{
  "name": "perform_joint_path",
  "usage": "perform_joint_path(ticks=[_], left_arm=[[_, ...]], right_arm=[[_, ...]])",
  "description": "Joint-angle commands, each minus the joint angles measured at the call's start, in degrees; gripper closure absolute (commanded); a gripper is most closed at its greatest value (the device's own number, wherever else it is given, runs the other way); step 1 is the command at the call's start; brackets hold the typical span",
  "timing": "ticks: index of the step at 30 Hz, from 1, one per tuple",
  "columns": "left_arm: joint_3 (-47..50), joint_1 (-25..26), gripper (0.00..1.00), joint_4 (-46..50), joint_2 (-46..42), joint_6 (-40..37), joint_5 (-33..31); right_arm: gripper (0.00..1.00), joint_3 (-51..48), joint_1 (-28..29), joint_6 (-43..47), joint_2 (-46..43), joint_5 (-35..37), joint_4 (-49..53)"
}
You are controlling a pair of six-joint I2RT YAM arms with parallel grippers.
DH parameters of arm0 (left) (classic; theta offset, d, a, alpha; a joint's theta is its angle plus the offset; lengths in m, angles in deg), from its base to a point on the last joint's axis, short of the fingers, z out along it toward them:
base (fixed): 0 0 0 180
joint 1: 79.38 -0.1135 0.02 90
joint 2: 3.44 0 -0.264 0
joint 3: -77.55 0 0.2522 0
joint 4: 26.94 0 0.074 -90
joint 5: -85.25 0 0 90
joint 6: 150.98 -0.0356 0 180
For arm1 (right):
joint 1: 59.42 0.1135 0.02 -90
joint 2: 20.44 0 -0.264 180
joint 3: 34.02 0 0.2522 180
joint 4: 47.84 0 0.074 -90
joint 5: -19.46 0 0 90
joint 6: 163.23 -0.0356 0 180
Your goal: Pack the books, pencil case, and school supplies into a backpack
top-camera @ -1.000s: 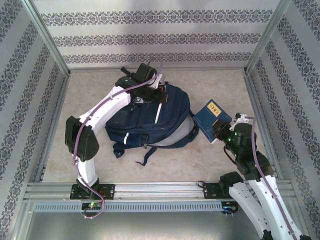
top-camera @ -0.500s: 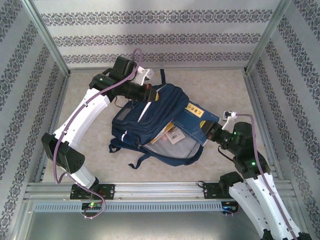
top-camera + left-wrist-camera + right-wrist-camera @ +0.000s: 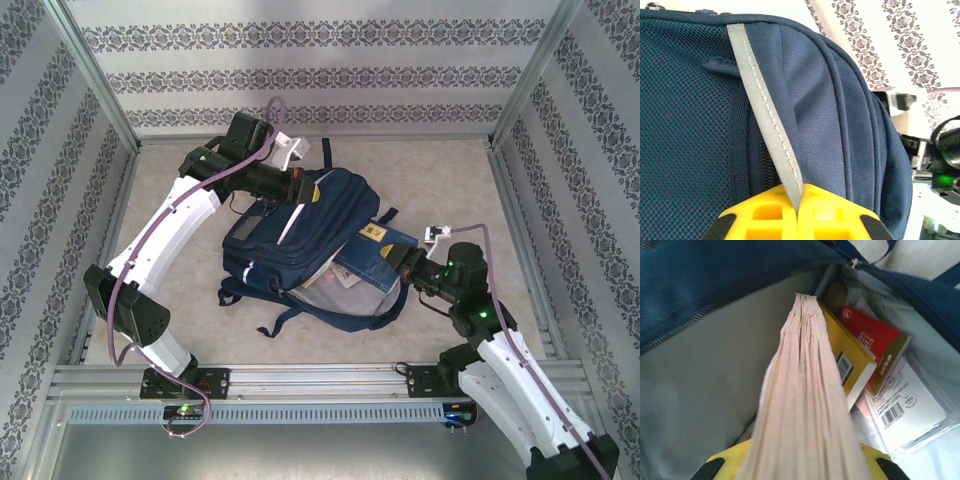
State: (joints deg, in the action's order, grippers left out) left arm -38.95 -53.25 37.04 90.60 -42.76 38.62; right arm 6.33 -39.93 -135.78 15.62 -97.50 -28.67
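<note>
Beige tabletop [image 3: 450,180], centre: left gripper [image 3: 798,205] pinches the backpack [image 3: 265,240] by its white stripe [image 3: 762,110]; right gripper [image 3: 405,263] clamps a navy book [image 3: 370,250], half inside.

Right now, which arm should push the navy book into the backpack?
Right: the right hand grips the navy book, partly inside the backpack; the left hand is clamped on the backpack's stripe.

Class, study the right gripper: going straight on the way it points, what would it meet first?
The right gripper holds a navy book pointing into the open backpack, so the grey lining deep inside probably comes first; depth is unclear, and the yellow book lies close alongside.
</note>
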Motion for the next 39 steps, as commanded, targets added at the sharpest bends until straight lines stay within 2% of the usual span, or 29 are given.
perform_joint_path(ticks=[1, 5, 11, 18, 22, 27, 29, 33, 36, 39], left_arm=[[-2.2, -0.3, 1.0, -10.7, -2.1, 0.6, 6.7], [-2.1, -0.3, 1.0, -11.3, -2.2, 0.8, 7.1], [-0.6, -0.3, 1.0, -13.2, -2.6, 1.6, 8.6], [0.7, -0.3, 1.0, -14.7, -3.0, 2.0, 9.6], [1.3, -0.3, 1.0, -15.7, -2.8, 2.7, 9.3], [1.7, -0.3, 1.0, -16.5, -1.8, 3.3, 8.9], [1.8, -0.4, 1.0, -16.5, -1.3, 3.4, 8.8], [2.1, -1.0, 1.0, -16.4, -1.0, 3.4, 8.4], [3.2, -1.9, 1.0, -16.9, -1.1, 3.6, 8.4], [4.8, -2.6, 1.0, -18.1, -1.6, 4.1, 8.6]], right_arm=[[1.0, 0.5, 4.1, -2.9, 5.0, 4.3, -9.7], [1.0, 3.5, 8.6, -3.9, 13.8, 9.3, -13.6], [1.0, 5.7, 15.5, -7.4, 26.0, 23.2, -23.1], [0.98, 16.2, 17.1, -10.1, 46.3, 23.5, -29.4], [0.84, 22.3, 17.1, -12.5, 58.0, 20.3, -33.1], [0.42, 28.9, 17.0, -13.6, 68.0, 14.3, -37.7], [0.32, 28.8, 16.8, -12.4, 67.4, 14.0, -37.6], [0.14, 25.2, 16.3, -5.8, 60.7, 15.2, -35.0], [0.06, 22.0, 16.1, -0.9, 55.1, 15.5, -32.6], [0.05, 18.8, 15.5, 2.2, 50.7, 15.1, -31.2]])
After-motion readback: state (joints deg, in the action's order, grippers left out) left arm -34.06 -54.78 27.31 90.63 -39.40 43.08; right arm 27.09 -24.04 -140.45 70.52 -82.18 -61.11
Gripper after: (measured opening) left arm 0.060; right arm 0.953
